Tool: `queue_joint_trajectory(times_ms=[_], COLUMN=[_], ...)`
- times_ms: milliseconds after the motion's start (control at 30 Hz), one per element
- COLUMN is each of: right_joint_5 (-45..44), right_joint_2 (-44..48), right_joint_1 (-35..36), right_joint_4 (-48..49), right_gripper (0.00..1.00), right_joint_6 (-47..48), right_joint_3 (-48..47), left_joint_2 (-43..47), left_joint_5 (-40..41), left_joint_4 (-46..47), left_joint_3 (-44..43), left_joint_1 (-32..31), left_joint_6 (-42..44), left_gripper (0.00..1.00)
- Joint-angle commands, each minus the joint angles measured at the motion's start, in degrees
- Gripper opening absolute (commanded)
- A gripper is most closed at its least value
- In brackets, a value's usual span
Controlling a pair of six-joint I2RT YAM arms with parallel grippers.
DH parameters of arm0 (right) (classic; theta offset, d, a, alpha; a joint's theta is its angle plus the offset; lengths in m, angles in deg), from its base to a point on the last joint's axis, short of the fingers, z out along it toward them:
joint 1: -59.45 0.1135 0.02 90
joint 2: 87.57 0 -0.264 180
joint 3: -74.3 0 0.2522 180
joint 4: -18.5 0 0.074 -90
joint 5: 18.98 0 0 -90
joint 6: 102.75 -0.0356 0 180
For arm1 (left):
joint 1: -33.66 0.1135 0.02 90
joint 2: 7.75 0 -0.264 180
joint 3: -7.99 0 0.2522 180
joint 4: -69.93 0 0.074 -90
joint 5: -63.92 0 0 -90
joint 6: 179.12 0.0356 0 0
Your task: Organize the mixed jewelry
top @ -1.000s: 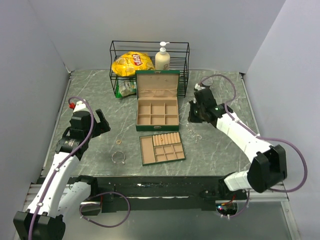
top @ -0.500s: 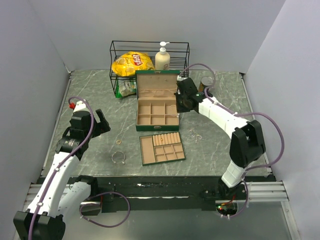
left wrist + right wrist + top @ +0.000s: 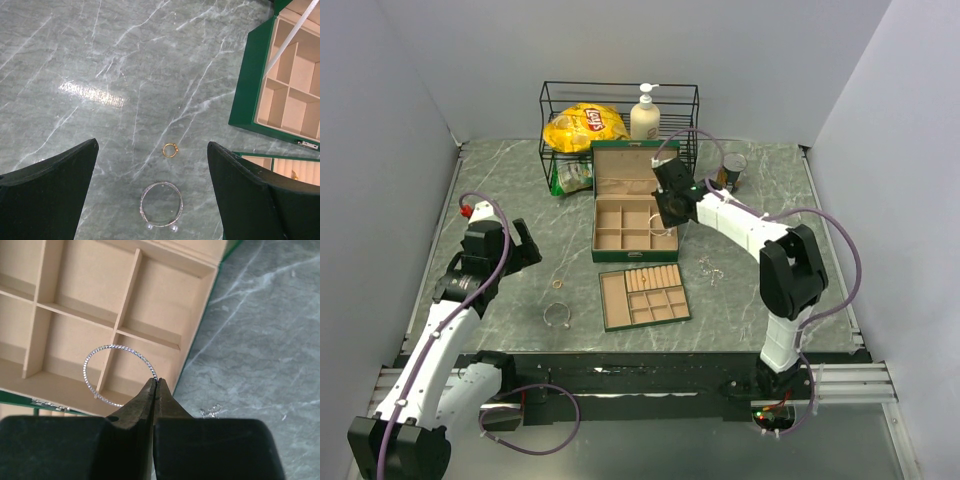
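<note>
Right gripper is clenched, fingers pinching a thin silver bangle by its rim. The bangle hangs over the open green box, above the divider between the compartments at the box's right side. It probably sits above the divider without touching; the wrist view doesn't settle that. In the top view the right arm reaches across to the box's right edge.

Left gripper is released, fingers spread wide with nothing between them, hovering over bare tabletop left of the box. Below it lie a small gold ring and, nearer the arm's base, a beaded bangle with two small pearls at its open ends. The two are apart, both flat on the tabletop.

A compartment tray sits just in front of the box, slightly angled. A small tangle of silvery pieces lies on the tabletop to the right of the tray and box. A wire rack at the back holds a chips bag and a soap bottle.
</note>
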Motion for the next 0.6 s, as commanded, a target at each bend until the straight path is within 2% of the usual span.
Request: queue_joint_trajectory(times_ms=[0,567], right_joint_5=[-2.7,-8.4], right_joint_2=[-2.2,-7.8], right_joint_1=[1.3,2.2], right_joint_4=[0.8,-1.9], right_gripper=[0.0,0.0], right_joint_6=[3.3,6.0], right_joint_3=[-2.8,-5.2], left_joint_2=[-0.3,-0.7], left_joint_5=[-0.7,-1.1], left_joint_4=[1.0,1.1], left_joint_3=[-2.5,-2.4], left_joint_1=[0.2,0.2], left_joint_6=[0.9,0.9], left_gripper=[0.96,0.96])
